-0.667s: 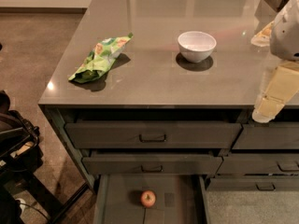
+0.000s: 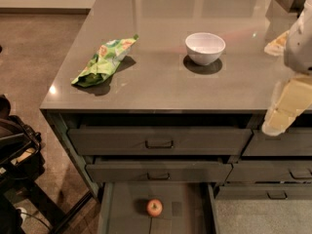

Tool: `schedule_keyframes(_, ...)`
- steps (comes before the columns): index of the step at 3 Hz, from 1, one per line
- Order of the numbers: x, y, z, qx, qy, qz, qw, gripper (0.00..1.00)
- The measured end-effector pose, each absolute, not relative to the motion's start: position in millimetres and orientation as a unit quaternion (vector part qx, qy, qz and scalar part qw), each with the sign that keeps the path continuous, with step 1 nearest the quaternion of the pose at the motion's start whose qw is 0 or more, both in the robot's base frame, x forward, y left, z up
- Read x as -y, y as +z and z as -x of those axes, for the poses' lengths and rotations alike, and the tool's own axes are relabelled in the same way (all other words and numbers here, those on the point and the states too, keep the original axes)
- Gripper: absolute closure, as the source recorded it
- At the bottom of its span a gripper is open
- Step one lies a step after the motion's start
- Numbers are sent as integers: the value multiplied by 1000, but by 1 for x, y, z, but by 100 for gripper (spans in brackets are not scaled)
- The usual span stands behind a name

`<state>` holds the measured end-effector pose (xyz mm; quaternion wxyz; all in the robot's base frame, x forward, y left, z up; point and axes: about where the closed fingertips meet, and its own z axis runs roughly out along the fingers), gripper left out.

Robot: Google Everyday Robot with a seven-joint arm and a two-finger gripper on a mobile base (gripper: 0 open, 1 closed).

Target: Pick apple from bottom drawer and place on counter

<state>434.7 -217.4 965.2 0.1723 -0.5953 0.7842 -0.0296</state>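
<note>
The gripper (image 2: 282,112) hangs at the right edge of the view, just off the front lip of the counter (image 2: 156,82) and well above the counter top. I honestly can't tell whether the claw is wide or narrow, but it's holding nothing.

The apple (image 2: 154,207) sits well below it and off to its left, on the bare floor of the bottom drawer (image 2: 195,213). That drawer is pulled out, so the fruit is open from above. My guess is the arm is parked high and out to the side to leave a straight drop into the drawer.

The apple is small, round and red-orange with a paler yellowish patch, sitting alone and touching nothing.

Up and left of the claw is a white bowl (image 2: 205,48). Much further left is a green snack bag (image 2: 103,62).
</note>
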Motion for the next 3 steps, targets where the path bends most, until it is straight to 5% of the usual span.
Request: schedule_keyframes(3, 197, 786, -407, -848, 62, 493, 185, 0)
